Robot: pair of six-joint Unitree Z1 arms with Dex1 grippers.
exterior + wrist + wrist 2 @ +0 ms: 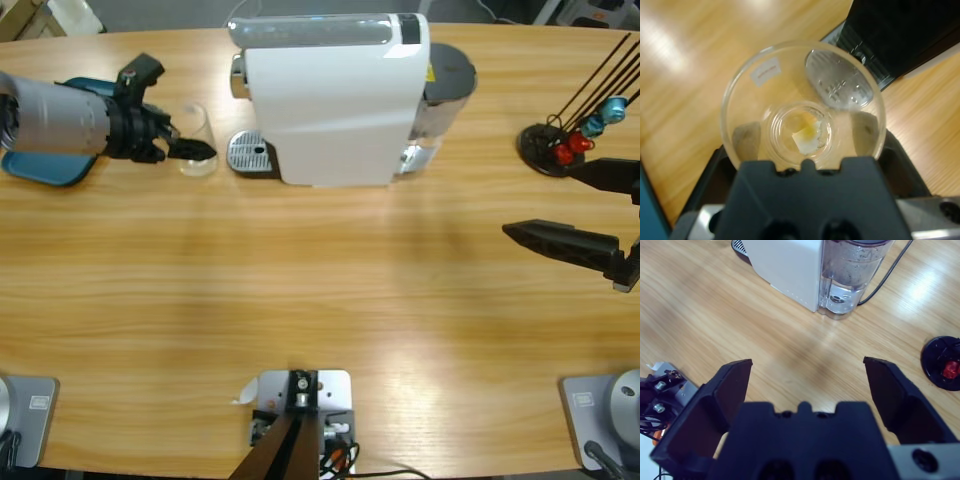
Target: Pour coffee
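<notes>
Gripping a small clear drinking glass [197,140] from its left side, the left claw [190,150] has its two black jaws clamped against the glass's walls; the glass is held upright above the long pale wooden surface [320,300], just beside the round perforated metal drip tray [250,153].

Glass [812,131]: a yellow patch at the bottom, no wider than its base, lying directly ahead of the left claw [802,137] between the two jaws. A pale, whitish fleck sits next to it. A small white label shows on the glass wall.

Drip tray [840,82]: dull silver, dotted with small holes, seen through the glass rim at the foot of the machine.

White boxy plastic coffee machine [335,95]: smooth matte body, grey top band, standing at the far middle of the surface. Its clear plastic water tank [852,275] at the rear holds water; a dark cable runs away from it.

Right claw [807,382]: jaws spread wide apart, holding nothing, hovering over bare wood well apart from the glass. In the high view it [560,205] enters from the right edge.

Black round capsule stand [545,148]: thin dark wires rising from a disc base, carrying red and blue capsules [580,135].

Flat teal tray [45,165]: lies under the left arm at the left edge.
</notes>
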